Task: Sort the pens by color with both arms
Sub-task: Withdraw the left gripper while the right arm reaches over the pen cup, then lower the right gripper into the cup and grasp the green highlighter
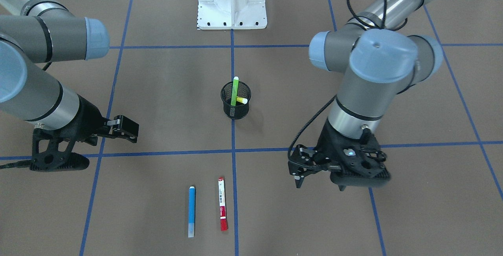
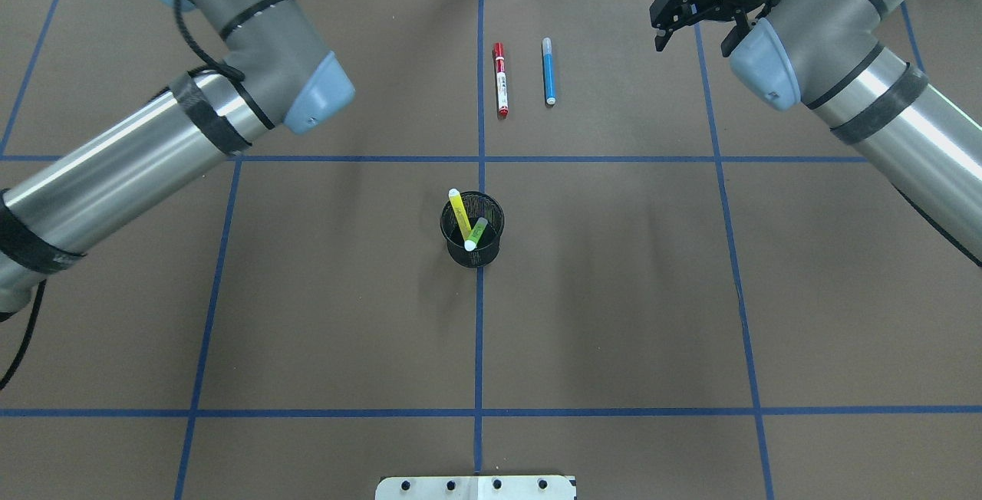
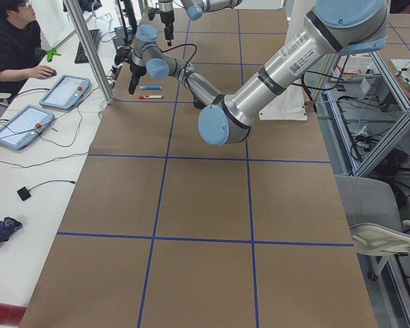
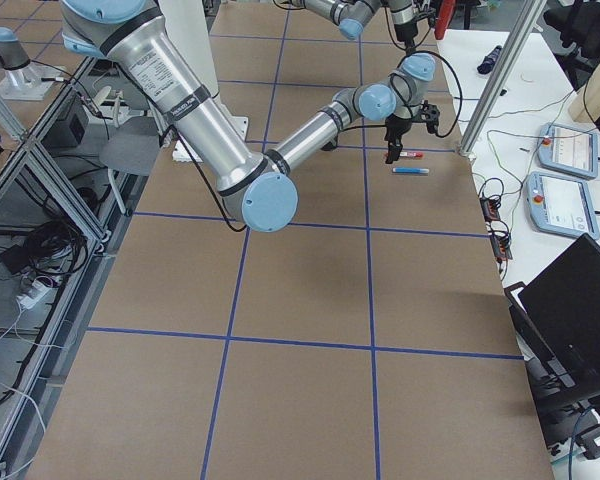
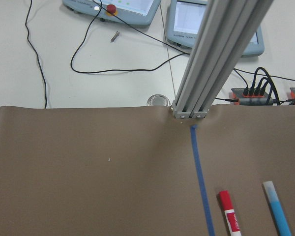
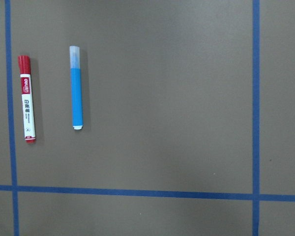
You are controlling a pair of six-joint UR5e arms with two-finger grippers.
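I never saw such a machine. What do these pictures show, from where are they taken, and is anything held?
This robot has two arms, each ending in a claw. One camera faces it across the table, one looks down from behind, two stand at the table's ends, one sits on each wrist. A green pen and a yellow pen stand in a black mesh cup; a blue pen and a red-ended pen lie side by side. The left claw and right claw hold nothing.
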